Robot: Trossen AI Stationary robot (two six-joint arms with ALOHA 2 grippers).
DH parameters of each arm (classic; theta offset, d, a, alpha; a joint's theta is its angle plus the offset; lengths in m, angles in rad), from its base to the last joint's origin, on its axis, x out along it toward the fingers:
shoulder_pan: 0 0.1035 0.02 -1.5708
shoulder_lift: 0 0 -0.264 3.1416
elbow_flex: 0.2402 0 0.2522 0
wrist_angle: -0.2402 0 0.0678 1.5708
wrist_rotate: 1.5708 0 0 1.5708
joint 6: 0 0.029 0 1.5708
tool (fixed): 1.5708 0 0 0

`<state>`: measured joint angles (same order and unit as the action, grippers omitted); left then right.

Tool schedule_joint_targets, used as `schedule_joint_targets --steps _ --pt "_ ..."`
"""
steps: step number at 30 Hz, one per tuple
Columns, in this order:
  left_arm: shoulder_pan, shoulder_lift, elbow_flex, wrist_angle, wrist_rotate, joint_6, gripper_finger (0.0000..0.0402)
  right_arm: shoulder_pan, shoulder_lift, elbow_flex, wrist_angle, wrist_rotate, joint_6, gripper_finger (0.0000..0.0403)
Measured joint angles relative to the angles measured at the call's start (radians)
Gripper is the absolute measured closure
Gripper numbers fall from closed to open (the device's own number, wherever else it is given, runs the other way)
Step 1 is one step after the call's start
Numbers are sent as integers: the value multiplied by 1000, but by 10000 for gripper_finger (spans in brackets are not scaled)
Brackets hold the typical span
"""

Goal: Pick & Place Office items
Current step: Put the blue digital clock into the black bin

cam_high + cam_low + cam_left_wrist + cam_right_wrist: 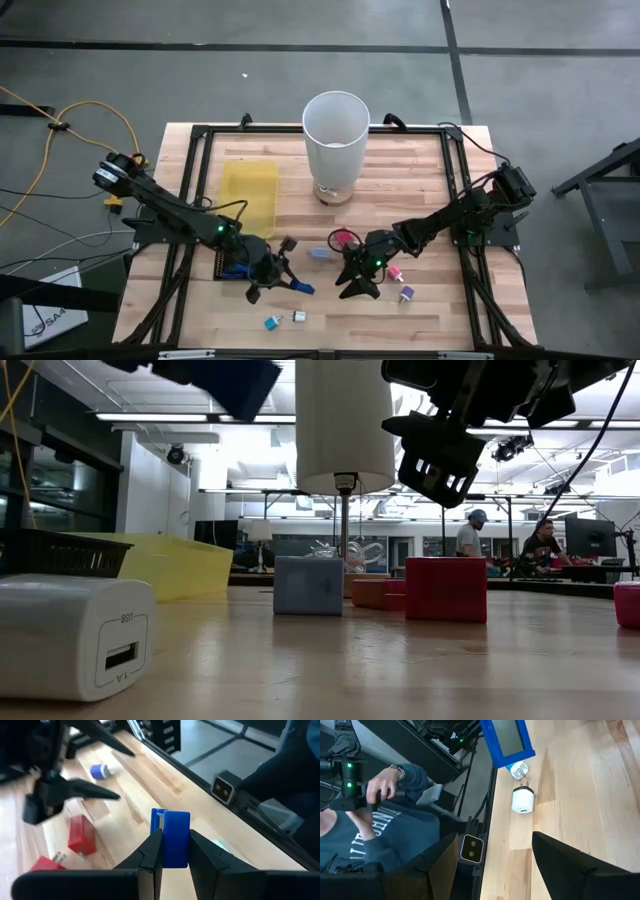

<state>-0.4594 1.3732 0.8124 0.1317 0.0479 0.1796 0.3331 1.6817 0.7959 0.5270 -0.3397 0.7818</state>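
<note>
Pale wood tabletop (440, 200) inside a black frame, grey floor all round; at table height an open workshop with ceiling strip lights and two people (470, 532) at far benches. Starting left: the yellow tray (250, 190) sits beside the black mesh tray (228, 262), and the left gripper (285, 283) hovers off the wood, fingers (150, 855) pinching a flat blue piece (172, 837) that stands up between them. Nearer the front edge, teal (271, 322) and white (298, 317) pieces lie close together. Centre back, the tall white lamp (336, 140). Right of that, the right gripper (358, 285) hangs with fingers spread and empty, red piece (345, 240) behind it, pink (396, 272) and purple (406, 294) pieces just beside.
</note>
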Motion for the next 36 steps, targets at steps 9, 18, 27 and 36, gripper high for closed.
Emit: schedule_joint_targets --steps 9,18,27,36 --pt "-15 -90 0 -210 1 -19 338 0 0 0 0 0 0 162" --pt "-34 -244 -57 -337 -35 -20 338 0 0 0 1 0 0 162" --pt "-120 -472 -253 -328 -277 -175 338 0 0 0 1 0 0 162" --pt "-228 -586 -374 -347 -474 -357 338 0 0 0 0 0 0 162"
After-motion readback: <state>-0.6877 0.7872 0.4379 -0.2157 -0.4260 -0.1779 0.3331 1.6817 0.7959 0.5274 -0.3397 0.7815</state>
